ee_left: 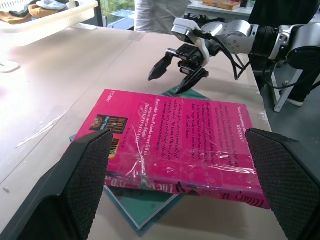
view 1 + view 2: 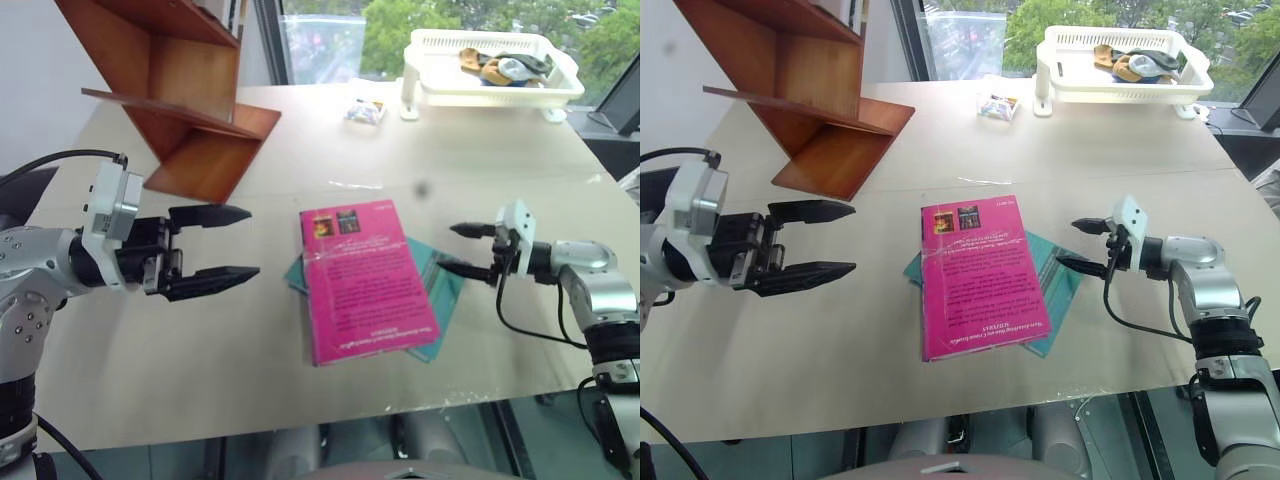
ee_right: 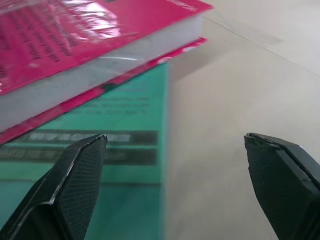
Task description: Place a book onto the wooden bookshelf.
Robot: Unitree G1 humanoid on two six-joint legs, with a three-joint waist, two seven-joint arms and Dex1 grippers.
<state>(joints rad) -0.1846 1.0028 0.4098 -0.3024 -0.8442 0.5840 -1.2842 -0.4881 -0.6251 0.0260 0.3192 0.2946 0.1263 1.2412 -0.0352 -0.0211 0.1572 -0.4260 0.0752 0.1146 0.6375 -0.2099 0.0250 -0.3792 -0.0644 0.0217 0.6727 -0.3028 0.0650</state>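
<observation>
Left end effector [image 2: 215, 248] and right end effector [image 2: 463, 249], both gaping, flanking the book [image 2: 365, 278].

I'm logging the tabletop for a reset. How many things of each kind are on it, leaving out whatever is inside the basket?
Books: 2, the pink book on the teal book
Wooden bookshelf: 1
White basket tray: 1
Small packet: 1
Total: 5
</observation>
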